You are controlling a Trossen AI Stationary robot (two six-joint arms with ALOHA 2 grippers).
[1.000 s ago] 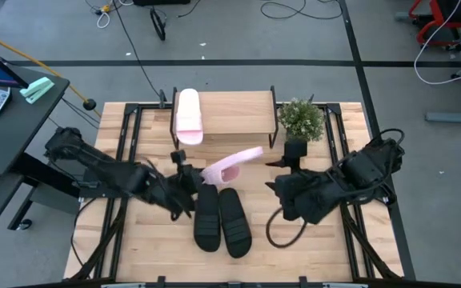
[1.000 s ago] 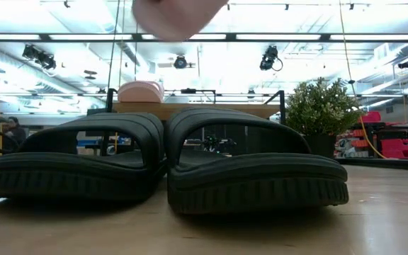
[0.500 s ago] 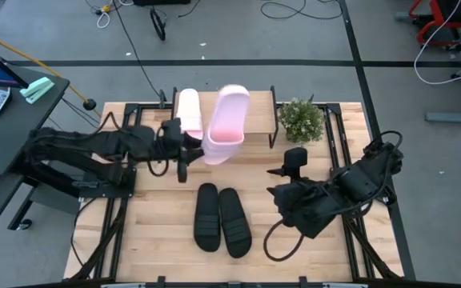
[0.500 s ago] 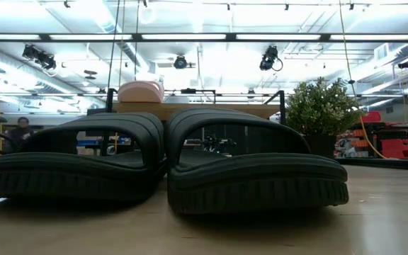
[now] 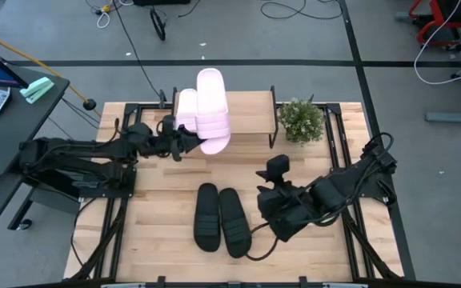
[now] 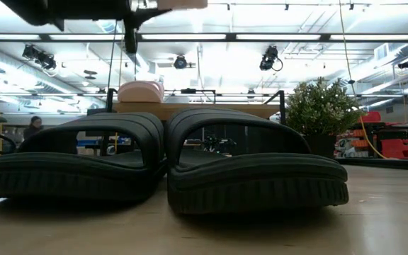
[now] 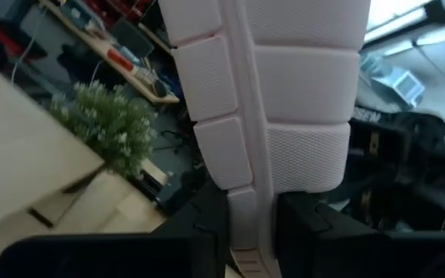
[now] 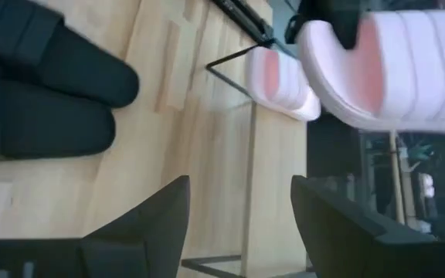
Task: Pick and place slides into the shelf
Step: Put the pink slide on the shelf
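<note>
Left claw (image 5: 184, 142), clenched on the toe end of a pale pink slide (image 5: 212, 110); in the left wrist view we see its two dark fingers (image 7: 207, 232) pinching the ribbed sole edge of this slide (image 7: 273, 100). We note that the slide is held over the shelf (image 5: 250, 120), its length running from the shelf's near edge toward its far edge, just beside the second pink slide (image 5: 186, 112), which lies on the shelf's plank top at its left end. From the low view only the second pink slide (image 6: 141, 91) shows on the plank, between the shelf's black uprights.

Right claw (image 5: 264, 174), released; in the right wrist view we see its two fingers (image 8: 141, 228) standing well apart with bare wood between them. It hovers above the surface (image 5: 150, 240), near the right side of the black pair of slides (image 5: 222, 218) and apart from it.

The black pair lies side by side on the surface, in front of the shelf and well apart from it. A small potted plant (image 5: 301, 120) stands just beside the shelf's right end. Beyond the surface, in the low view, a person (image 6: 34, 125) shows at far left.
</note>
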